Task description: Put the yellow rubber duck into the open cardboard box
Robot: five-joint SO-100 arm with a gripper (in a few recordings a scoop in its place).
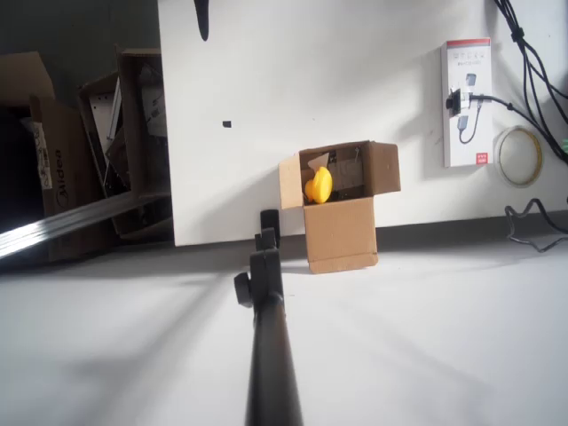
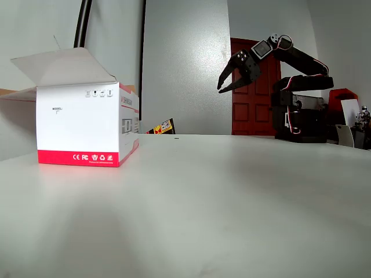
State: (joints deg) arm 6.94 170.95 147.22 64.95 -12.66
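At table's edge, overhead view: yellow rubber duck sits inside open cardboard box. Gripper empty, fingers shut, raised. Best retreat toward 6 o'clock, clear of flaps.

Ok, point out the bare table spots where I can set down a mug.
The widest bare patch of table lies left of the white carton, behind the cardboard box. Crowded: the right edge, with the tape roll and cables, and the box corner, where the black pole sits.
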